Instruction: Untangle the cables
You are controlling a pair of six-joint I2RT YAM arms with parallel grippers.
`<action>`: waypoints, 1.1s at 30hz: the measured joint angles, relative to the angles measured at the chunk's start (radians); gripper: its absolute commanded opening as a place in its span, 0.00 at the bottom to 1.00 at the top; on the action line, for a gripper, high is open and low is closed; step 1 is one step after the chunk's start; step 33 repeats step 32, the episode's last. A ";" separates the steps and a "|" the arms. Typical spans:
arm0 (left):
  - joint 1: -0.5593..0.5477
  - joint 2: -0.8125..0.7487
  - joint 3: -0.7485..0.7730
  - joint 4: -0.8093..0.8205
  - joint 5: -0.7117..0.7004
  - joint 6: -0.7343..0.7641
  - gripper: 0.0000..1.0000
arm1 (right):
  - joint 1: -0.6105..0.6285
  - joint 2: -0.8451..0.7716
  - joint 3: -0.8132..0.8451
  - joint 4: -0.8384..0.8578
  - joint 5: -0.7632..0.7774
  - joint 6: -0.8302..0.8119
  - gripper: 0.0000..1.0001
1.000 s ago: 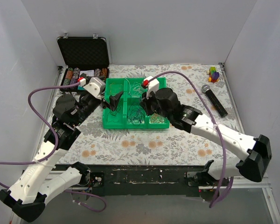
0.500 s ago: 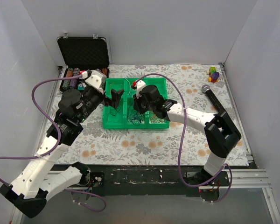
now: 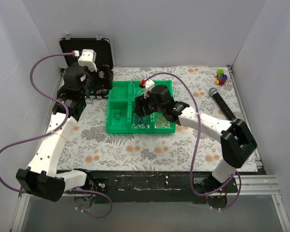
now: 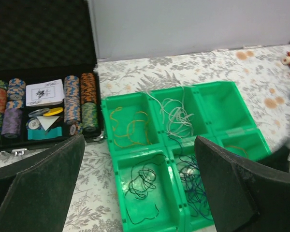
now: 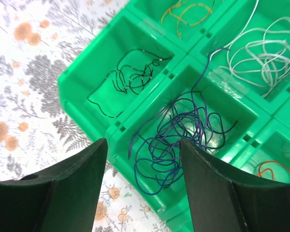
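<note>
Thin wire cables sorted into the compartments of a green plastic divided tray [image 3: 140, 131] at mid-table [image 3: 135, 150]: blue tangle [image 5: 176, 140] in the near middle one, black loops [image 5: 128, 79] near left, yellow strands [image 5: 188, 12] far left, white coils [image 5: 261, 58] far middle, orange loop [image 5: 270, 171] near right. Right gripper [image 5: 142, 141] above the blue tangle, fingers spread, nothing between them. Left gripper [image 4: 139, 139] raised near the table's far left corner, fingers wide apart, holding nothing. At that corner, an open black case [image 4: 43, 38] of striped poker chips [image 4: 79, 96] with a white card [image 4: 44, 92], print too small to read.
</note>
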 measured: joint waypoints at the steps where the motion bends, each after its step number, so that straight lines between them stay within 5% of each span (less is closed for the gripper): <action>1: 0.034 0.034 0.031 -0.015 0.016 -0.013 0.98 | -0.002 -0.021 -0.004 -0.003 0.000 0.000 0.71; 12: 0.227 0.140 0.100 -0.156 0.162 -0.030 0.98 | -0.058 -0.480 -0.202 -0.138 0.062 0.039 0.88; 17: 0.343 0.243 0.157 -0.285 0.174 -0.011 0.98 | -0.058 -0.507 -0.219 -0.289 0.130 0.066 0.89; 23: 0.352 0.428 0.245 -0.475 0.070 0.000 0.98 | -0.059 -0.567 -0.257 -0.447 0.189 0.099 0.90; 33: 0.352 0.248 0.077 -0.483 0.080 0.023 0.98 | -0.059 -0.717 -0.278 -0.505 0.212 0.133 0.91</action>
